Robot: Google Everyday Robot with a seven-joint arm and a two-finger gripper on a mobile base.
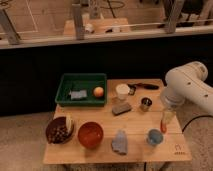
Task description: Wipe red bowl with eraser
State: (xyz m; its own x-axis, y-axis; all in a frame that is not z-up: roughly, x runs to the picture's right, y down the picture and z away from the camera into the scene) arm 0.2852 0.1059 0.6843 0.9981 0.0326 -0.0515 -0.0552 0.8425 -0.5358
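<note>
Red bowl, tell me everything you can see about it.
The red bowl is round, orange-red, glossy inside and looks empty. It stands upright near the front edge of the wooden table, between the dark brown bowl and the pale blue-grey cloth. The gripper hangs well to its right, not touching it.

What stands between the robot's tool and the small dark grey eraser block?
The open tool hangs near the right edge of the wooden table. A small shiny metal cup stands just beside the straight line from it to the flat dark grey rectangular eraser, on the far side. From above, nothing visible blocks it.
</note>
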